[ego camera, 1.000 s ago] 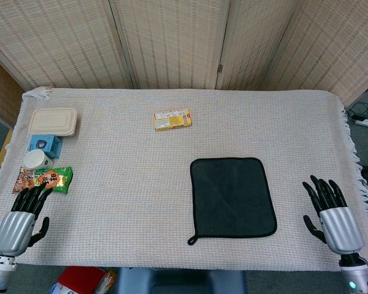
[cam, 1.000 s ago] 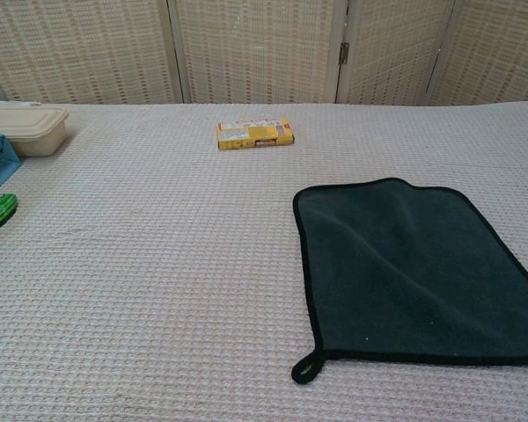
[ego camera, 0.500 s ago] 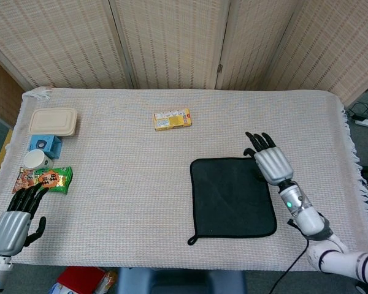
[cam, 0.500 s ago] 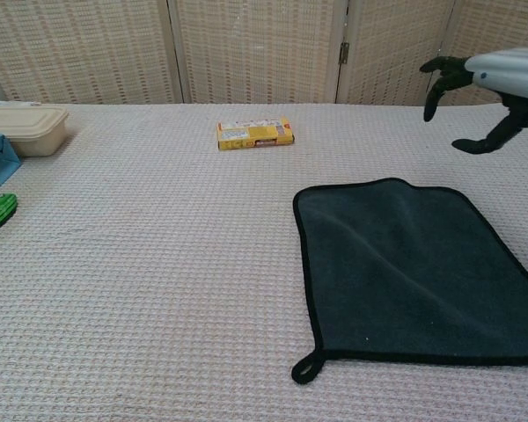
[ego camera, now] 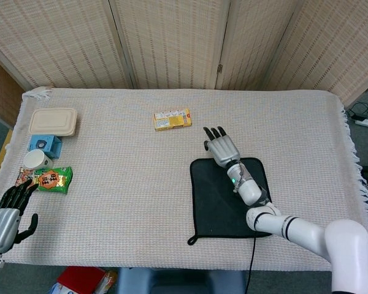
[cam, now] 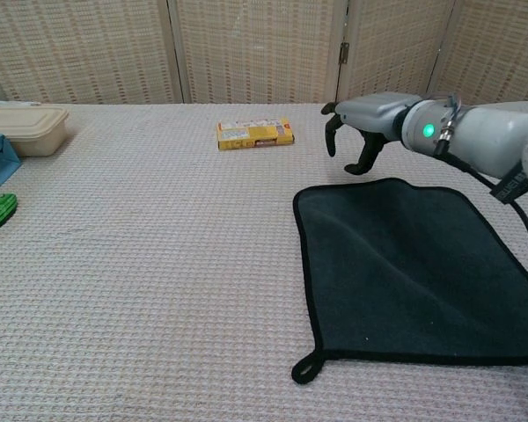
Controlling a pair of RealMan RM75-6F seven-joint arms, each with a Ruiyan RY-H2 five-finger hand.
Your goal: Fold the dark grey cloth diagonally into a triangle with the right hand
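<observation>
My right fingers [cam: 333,134]: spread and curled downward, holding nothing.
My right hand [ego camera: 222,147]: just beyond the middle of the far edge of the dark grey cloth [ego camera: 233,197] (whether it touches, I cannot tell).
Cloth: flat on the table cover [ego camera: 129,184], right of centre; long axis runs near to far, hanging loop [cam: 305,367] at its near left corner pointing toward me.
My left hand [ego camera: 5,211]: fingers loosely apart, empty, at the near left edge beside a snack packet [ego camera: 45,179].
Further off: yellow box [ego camera: 172,119], lidded container [ego camera: 53,120].
</observation>
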